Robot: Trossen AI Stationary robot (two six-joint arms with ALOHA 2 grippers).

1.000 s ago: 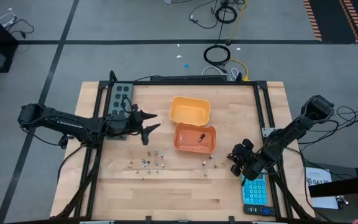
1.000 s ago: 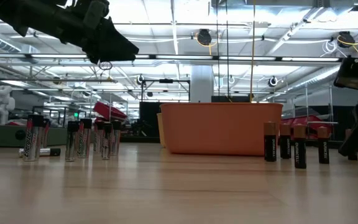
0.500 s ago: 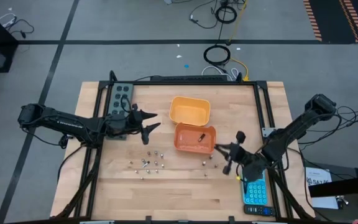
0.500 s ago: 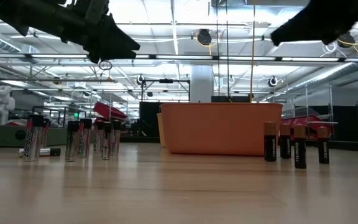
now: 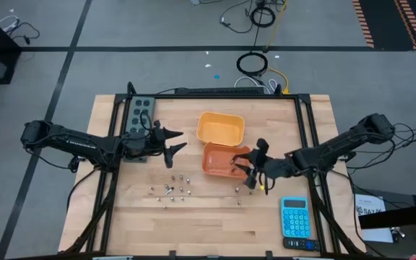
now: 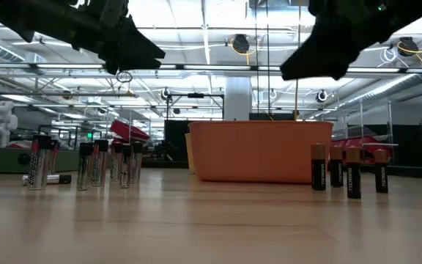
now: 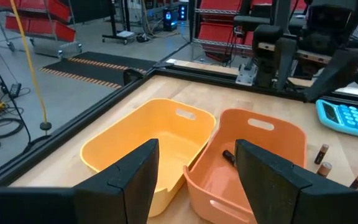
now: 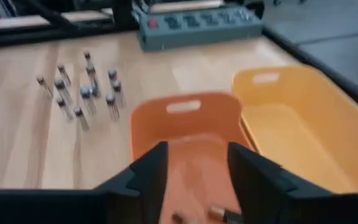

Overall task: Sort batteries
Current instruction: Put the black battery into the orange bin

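While both arms hang above the table [image 5: 128, 224], two bins sit side by side near its middle, walls touching. The yellow bin [image 5: 220, 128] lies farther back and, in the left wrist view, shows a bare floor with nothing in it. The orange bin [image 5: 226, 159] in front of it holds two dark batteries; the right wrist view shows both cells, blurred, between its fingers.

The remaining batteries stand outside the bins in two groups. A cluster of silvery cells [image 5: 172, 189] stands upright on the bare wood on the left arm's side, with one of them lying flat in the low view. A smaller group of dark, copper-topped cells [image 6: 349, 171] stands upright just beside the orange bin on the right arm's side.

The right gripper [image 5: 254, 165] is poised over the near edge of the orange bin, fingers spread and holding nothing. The left gripper [image 5: 175, 141] hovers beside the grey power strip [image 5: 140, 115], jaws apart and empty, facing both bins. A blue calculator [image 5: 295, 217] lies near the table's front right corner.
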